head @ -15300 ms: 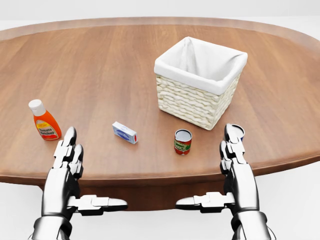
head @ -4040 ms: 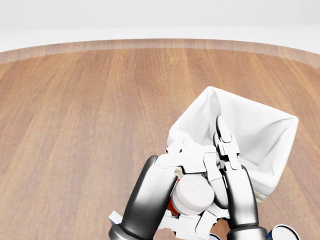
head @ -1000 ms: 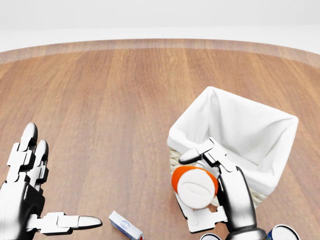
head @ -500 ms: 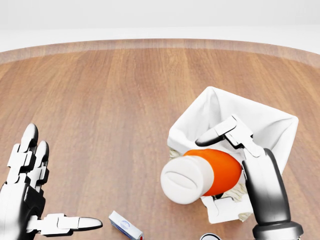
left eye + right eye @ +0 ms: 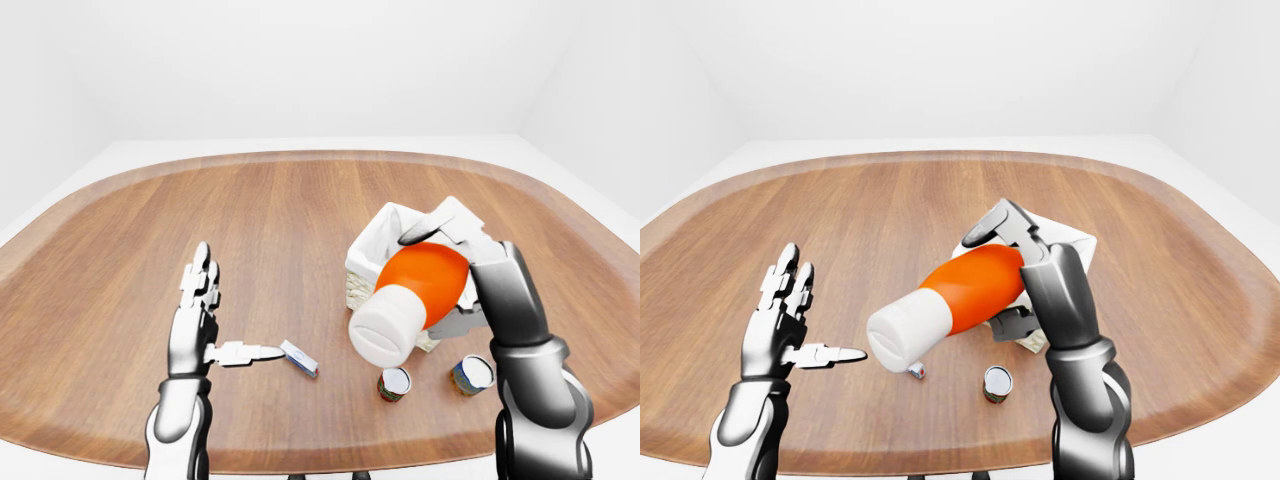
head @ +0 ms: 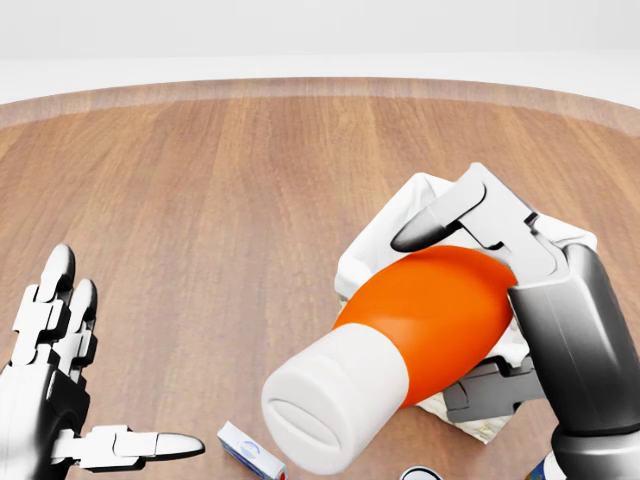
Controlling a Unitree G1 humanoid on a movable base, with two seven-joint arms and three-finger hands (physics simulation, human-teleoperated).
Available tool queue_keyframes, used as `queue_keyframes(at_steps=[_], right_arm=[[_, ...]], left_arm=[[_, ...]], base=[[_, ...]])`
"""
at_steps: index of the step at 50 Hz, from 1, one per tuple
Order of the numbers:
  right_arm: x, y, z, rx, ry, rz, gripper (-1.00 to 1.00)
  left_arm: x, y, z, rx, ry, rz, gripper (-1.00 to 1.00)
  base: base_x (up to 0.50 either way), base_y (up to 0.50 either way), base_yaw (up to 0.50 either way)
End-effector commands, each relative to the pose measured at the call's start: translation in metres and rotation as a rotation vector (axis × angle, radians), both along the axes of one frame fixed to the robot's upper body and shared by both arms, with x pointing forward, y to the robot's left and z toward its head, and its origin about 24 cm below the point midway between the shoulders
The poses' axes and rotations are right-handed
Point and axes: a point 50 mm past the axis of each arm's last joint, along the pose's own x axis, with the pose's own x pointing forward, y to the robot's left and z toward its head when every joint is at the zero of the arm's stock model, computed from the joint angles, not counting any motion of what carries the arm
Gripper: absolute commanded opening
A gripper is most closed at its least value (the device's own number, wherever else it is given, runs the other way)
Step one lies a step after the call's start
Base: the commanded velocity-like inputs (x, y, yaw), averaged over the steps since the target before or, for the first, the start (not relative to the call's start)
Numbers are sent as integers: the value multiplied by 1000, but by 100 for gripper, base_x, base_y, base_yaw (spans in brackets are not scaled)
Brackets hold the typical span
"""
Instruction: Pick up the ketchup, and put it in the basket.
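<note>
The ketchup bottle (image 6: 405, 325), orange with a white cap (image 6: 325, 415), hangs tilted in the air, its cap pointing to the lower left of the head view. My right hand (image 6: 432, 318) is shut on its orange body, with one finger (image 6: 450, 218) over the top and another (image 6: 490, 388) beneath. Behind bottle and hand stands the wicker basket (image 5: 362, 288) with a white cloth liner (image 6: 372, 252), largely hidden. My left hand (image 6: 112, 378) is open and empty at the lower left, above the wooden table (image 6: 200, 200).
A small blue-and-white box (image 5: 300, 358) lies on the table just right of the left hand's thumb. Two cans (image 5: 394, 382) (image 5: 471, 373) stand below the basket near the table's lower edge.
The right hand has lifted the ketchup up and toward the camera, so the bottle looks far larger and now covers most of the basket. The left hand has not moved.
</note>
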Motion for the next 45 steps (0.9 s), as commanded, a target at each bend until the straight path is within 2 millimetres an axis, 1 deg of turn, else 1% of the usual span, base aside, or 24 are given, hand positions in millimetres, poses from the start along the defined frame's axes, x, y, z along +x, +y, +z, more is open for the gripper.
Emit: queue_keyframes(at_steps=[1,7,8,14,18,33,45], right_arm=[[-1,-3,21,-133,-80,-49,-100],[15,-12,19,-173,-45,-89,-100],[22,-16,18,-182,-29,-103,-100],[39,-24,21,-246,-3,-140,-100],[48,-29,22,-258,11,-157,-100],[73,-43,20,-300,66,-224,-100],[87,-54,20,-374,105,-300,-100]], left_arm=[[0,0,0,1,0,-2,100],[0,0,1,2,-1,-3,100],[0,0,1,3,-1,-3,100],[1,-3,-4,1,6,-10,100],[0,-3,-1,1,3,-13,100],[0,-3,-1,-1,0,-15,100],[1,-3,1,-6,-5,-16,100]], base=[[0,0,0],[0,0,0],[0,0,0],[0,0,0],[0,0,0],[0,0,0],[0,0,0]])
